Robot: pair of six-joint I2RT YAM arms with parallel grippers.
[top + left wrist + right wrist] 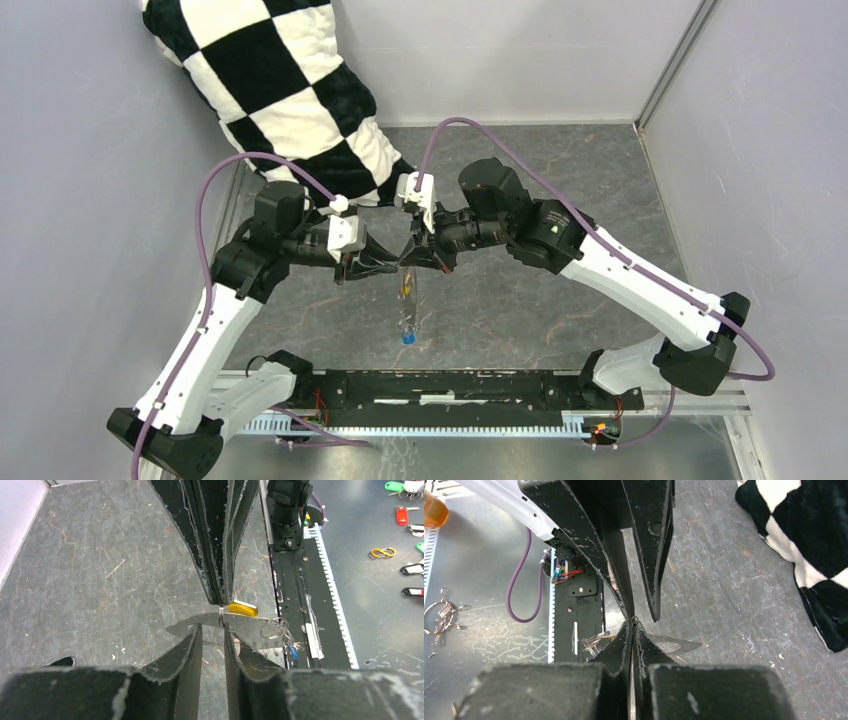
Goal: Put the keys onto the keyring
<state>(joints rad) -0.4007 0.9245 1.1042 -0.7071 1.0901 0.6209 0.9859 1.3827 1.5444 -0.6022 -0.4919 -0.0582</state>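
Grey marble tabletop [520, 290], checkered pillow [290, 90] behind; right claw [632, 630] pinching keyring [220, 616], left claw [213, 635] narrowly parted.

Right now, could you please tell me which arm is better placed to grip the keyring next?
Left, probably: the left gripper stands open astride the keyring, while the right gripper is shut, pinching it.

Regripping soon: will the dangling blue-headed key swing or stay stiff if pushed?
Likely floppy: the small blue-headed key hangs by thin wire rings, so a push should swing it. Probably light: the shut right claw seems to carry it.
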